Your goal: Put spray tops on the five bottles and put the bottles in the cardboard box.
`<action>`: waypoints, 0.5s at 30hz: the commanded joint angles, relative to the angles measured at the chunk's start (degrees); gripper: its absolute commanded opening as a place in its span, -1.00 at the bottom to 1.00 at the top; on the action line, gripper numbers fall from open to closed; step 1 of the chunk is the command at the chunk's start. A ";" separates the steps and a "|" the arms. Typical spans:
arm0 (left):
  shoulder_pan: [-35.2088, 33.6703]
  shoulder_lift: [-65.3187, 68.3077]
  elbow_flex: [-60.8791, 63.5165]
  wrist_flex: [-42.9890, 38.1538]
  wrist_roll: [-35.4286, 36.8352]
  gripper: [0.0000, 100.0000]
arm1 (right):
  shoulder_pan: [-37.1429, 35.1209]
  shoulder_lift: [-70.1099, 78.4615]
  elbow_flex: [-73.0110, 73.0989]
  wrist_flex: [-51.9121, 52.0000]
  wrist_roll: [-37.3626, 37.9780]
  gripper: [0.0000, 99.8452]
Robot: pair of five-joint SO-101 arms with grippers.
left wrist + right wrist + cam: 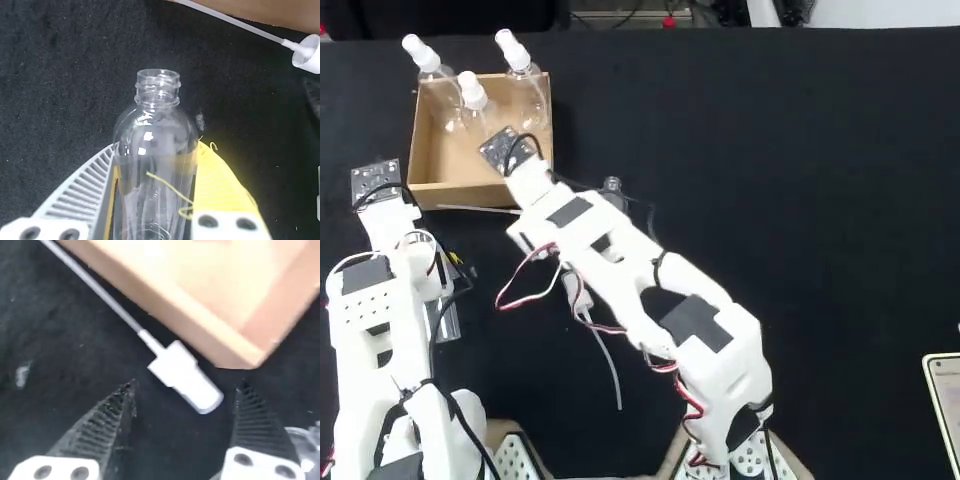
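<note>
White plastic spray top [182,377], light with a bendy tube, lies beside the brown cardboard box [175,305] under the right gripper [186,386], jaws parted, probably best pinched at its head; left gripper [157,146] clamps a clear uncapped bottle [155,120].

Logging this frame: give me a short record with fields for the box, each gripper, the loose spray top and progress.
Box: cardboard box holds three capped bottles.
Left gripper: shut on a clear bottle whose neck is open, with no top on it.
Right gripper: open, fingers either side of the spray top.
Spray top: lies on the table beside the box's corner, its tube running along the box wall.
Progress: three of the five bottles are boxed; the held bottle is not yet topped.
</note>
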 commanded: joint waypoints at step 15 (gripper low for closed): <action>-0.57 -1.67 -0.84 -1.05 0.00 -0.84 | -2.90 -7.69 3.12 11.25 0.62 -0.42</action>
